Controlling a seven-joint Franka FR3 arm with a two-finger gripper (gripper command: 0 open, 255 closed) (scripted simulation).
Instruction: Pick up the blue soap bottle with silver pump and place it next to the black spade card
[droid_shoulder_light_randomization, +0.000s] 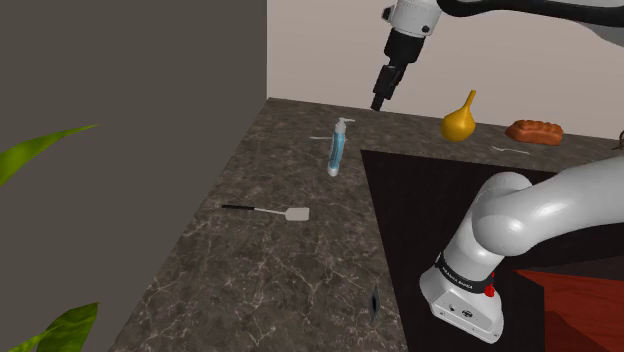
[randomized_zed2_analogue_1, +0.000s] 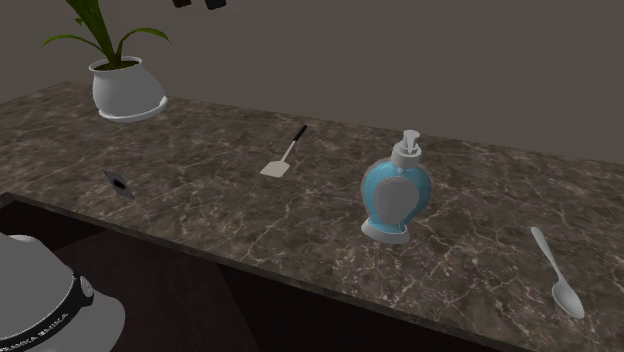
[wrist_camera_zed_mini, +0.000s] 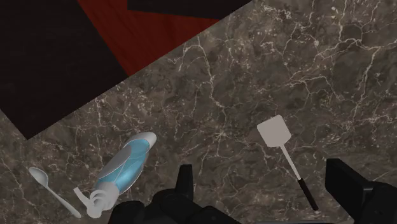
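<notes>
Hovering above the counter (droid_shoulder_light_randomization: 260, 260), the claw (droid_shoulder_light_randomization: 378, 100) is hanging fingers apart. The blue soap bottle (randomized_zed2_analogue_1: 397, 195) is standing upright nearer the counter's stand-side edge, looking light, rigid and slick, so I'm favouring pinching across its narrow body.

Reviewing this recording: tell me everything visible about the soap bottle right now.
The soap bottle stands upright on the dark marbled counter, and nothing else touches it. Its light blue body is rounded and wide seen face-on, narrow edge-on in the shoulder view. It has a pale shell-like front panel, a white foot and a white pump on top. It looks like plastic. The open gripper hangs above it, apart. A spoon lies nearby without touching.
</notes>
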